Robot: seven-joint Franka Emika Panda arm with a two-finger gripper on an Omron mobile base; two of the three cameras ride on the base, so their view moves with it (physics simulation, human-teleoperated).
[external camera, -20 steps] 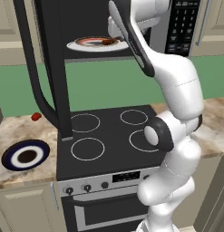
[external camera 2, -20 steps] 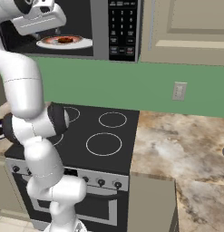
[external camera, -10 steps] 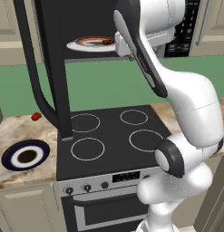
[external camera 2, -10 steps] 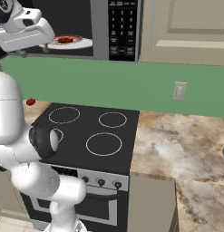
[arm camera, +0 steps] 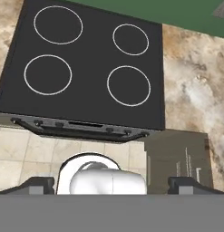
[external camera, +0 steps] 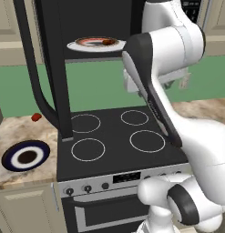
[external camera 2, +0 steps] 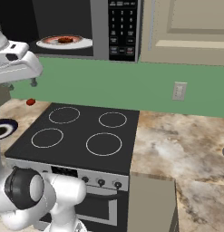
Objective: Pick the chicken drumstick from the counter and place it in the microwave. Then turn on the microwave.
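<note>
We take the black stove (external camera: pixel 118 141) as our landmark. Above it, the microwave (external camera 2: pixel 86 27) stands with its door (external camera: pixel 50 68) swung wide open toward the left, and inside the cavity a white plate (external camera: pixel 93 44) carries the chicken drumstick (external camera 2: pixel 64 40), a reddish-brown lump lying on the plate's middle. The keypad (external camera 2: pixel 123 29) sits on the right side of the microwave, directly above the stove's right rear burner.

Our gripper (arm camera: pixel 111 183) hangs in the air above the stove's front edge and looks straight down at the cooktop. Its two dark fingertips (arm camera: pixel 38 184) stand far apart at the bottom corners of the hand view, with nothing between them, so the jaws are spread and hold nothing.

Left of the stove, on the counter (external camera: pixel 23 132), a small bright red object (external camera: pixel 36 117) lies near the back, and a dark-rimmed plate (external camera: pixel 26 155) rests nearer the front. Right of the stove, the counter (external camera 2: pixel 177 145) runs on below a wall outlet (external camera 2: pixel 179 91).
</note>
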